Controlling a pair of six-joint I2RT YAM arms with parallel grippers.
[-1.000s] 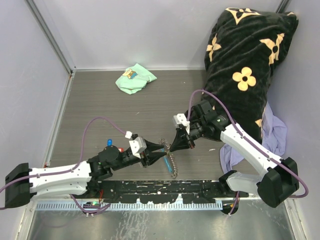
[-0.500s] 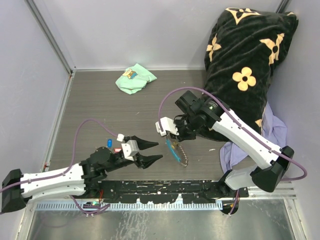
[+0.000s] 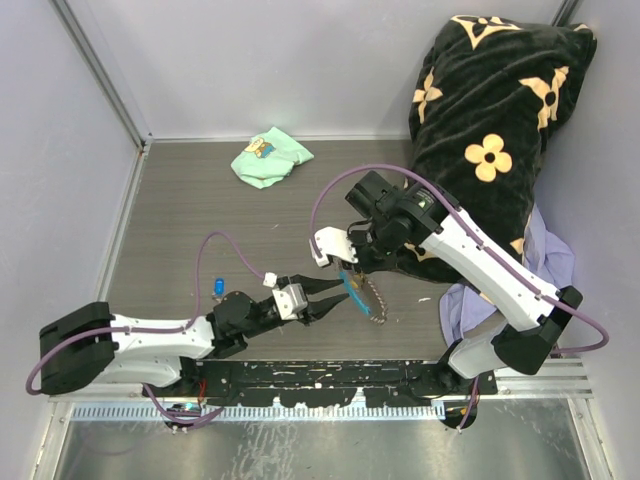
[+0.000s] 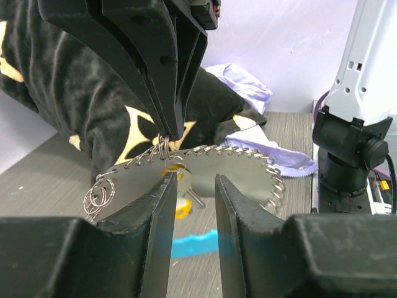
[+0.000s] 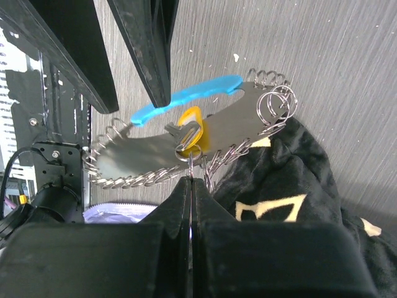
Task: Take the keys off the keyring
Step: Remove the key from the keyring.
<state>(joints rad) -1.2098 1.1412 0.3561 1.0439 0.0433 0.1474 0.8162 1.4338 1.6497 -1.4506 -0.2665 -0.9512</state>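
Swinging in closer than half a second ago with the left gripper (image 4: 193, 186) parted, bracketing the yellow key (image 5: 193, 119) just ahead of its tips; apparently pinching the keyring (image 5: 188, 152) at the closed right gripper's (image 5: 190, 180) tips. Needing to be closing on the key alone, sparing the chain (image 5: 124, 180).

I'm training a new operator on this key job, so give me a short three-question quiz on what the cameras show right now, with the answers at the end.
1. True or false: the left tool is shut on the keyring.
2. What colour is the loose key that lies alone on the table? A green, B blue, C yellow.
3. Fill the gap: the ____ tool grips the keyring by one of its small rings.

Key: 1 false, its fingers stand apart with nothing pinched between them; 2 B; 3 right, the right tool is closed on the ring.
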